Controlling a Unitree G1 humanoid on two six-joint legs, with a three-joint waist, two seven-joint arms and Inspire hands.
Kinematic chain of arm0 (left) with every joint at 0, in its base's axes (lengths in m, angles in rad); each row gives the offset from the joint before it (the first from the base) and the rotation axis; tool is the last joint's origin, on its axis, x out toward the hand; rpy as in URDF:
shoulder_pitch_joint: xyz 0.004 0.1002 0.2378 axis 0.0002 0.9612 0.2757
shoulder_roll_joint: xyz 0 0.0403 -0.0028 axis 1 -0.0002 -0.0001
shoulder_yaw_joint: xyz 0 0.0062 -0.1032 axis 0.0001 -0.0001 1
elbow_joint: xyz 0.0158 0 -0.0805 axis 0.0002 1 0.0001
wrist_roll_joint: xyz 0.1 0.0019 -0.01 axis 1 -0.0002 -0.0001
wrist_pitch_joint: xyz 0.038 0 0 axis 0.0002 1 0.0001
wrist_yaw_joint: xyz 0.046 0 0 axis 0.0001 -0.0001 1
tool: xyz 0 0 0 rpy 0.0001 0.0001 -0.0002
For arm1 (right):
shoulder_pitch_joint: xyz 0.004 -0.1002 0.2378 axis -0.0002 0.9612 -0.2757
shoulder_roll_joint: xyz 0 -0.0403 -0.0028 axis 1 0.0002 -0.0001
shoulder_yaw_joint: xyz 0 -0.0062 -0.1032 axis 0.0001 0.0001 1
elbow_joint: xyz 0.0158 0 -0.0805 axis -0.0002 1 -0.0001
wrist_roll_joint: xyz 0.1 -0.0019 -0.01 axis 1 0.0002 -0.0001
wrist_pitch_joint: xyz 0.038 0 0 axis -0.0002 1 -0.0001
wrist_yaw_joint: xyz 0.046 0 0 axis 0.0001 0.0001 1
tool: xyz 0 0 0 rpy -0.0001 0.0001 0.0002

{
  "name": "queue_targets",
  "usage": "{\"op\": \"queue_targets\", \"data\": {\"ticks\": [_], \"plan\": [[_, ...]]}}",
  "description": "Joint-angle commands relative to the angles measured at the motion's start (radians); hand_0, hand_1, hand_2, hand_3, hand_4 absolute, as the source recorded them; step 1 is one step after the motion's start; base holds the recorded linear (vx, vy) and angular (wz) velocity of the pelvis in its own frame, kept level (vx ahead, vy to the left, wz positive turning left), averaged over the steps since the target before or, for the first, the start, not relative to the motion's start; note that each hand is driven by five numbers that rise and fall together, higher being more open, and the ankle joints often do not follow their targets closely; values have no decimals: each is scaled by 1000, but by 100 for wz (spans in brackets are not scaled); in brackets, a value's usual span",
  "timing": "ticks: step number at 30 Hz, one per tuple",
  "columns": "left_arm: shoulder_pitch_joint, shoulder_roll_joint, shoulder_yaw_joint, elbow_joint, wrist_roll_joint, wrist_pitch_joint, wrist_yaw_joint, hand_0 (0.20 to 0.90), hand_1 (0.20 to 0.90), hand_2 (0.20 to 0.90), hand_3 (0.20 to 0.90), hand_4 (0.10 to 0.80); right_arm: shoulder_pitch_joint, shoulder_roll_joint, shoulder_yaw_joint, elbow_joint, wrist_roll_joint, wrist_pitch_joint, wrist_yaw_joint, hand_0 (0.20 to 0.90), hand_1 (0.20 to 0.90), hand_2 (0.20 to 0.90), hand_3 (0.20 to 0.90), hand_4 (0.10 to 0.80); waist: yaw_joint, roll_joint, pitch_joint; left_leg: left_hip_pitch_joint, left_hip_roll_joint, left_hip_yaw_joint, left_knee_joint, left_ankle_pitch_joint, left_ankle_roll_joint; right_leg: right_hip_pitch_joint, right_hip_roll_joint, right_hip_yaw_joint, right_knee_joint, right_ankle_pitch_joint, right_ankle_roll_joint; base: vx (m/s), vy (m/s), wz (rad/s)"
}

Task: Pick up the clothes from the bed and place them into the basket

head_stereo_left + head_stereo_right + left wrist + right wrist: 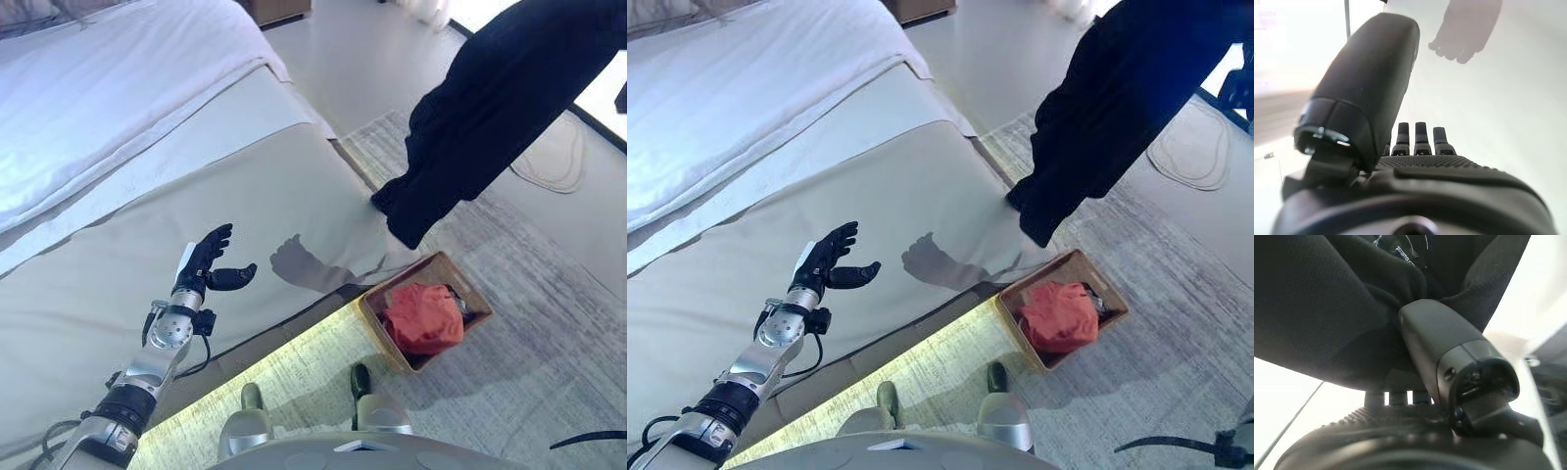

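The dark garment hangs from my right hand, which is out of sight in the head views but shows in its own wrist view with the thumb pressed into the bunched black cloth and the fingers curled round a fold of it, so I have it pinched fast. It drapes long and slack, its long axis slanting down from the upper right toward its lowest tip, which dangles near the corner of the bed and above the rug. What my coming move turns on is this: the basket stands on the floor below that tip and a little toward me, just beside the bed's edge, so I judge the cloth must travel down and slightly inward before I let go; my right hand is plainly the one for it. The basket is a brown, square, open-topped box, and a red garment already lies crumpled inside, soft and rumpled, filling much of it. The black fabric looks a fine, matte knit, limp and likely to trail over the rim if lowered carelessly. My left hand hovers over the smooth beige bedcover, empty, fingers straight and thumb spread, well apart from the basket. Beyond it a white sheet lies across the bed, lightly creased.
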Motion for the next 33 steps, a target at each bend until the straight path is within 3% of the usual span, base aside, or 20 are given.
{"op": "queue_targets", "data": {"ticks": [1,18,33], "plan": [[-44,-2,-27,13,54,-59,20,900,900,900,900,800,-34,-87,-43,-53,-38,-103,17,300,300,300,200,100,-11,-13,-188,3,73,-7,1,-27,-38,-40,-22,-2,64,5,3,-28,18,-15],[-52,-24,-36,18,69,-57,10,900,900,900,900,800,192,-4,-194,-144,-25,-66,91,300,300,300,200,100,-64,10,-169,36,73,17,1,-53,-41,-64,-19,50,80,8,10,9,3,-10],[-70,-44,-52,8,74,-61,5,900,900,900,900,800,307,208,-195,-137,-122,-37,74,300,300,300,200,100,-48,27,-153,37,75,7,1,-51,-40,-74,-21,50,80,18,3,-6,-5,0]]}}
